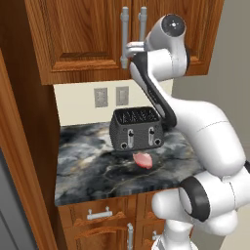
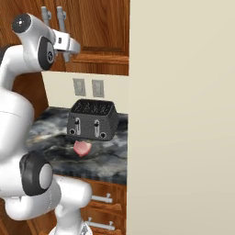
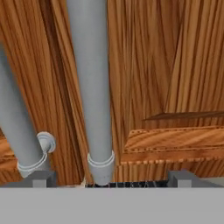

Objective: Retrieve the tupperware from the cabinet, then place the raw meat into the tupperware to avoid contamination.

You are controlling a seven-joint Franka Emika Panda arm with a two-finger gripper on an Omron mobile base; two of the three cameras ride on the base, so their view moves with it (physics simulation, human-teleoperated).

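The pincer stands released, straddling the right door's bar handle on the closed cabinet. Raw meat lies on the desk before the toaster.

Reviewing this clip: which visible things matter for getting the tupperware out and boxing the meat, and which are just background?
Part of the job:
- cabinet, doors shut
- its bar handles, gripper open right at them
- raw meat on the counter, in front of the toaster

Just there:
- toaster
- wall outlets
- marble counter
- lower drawers
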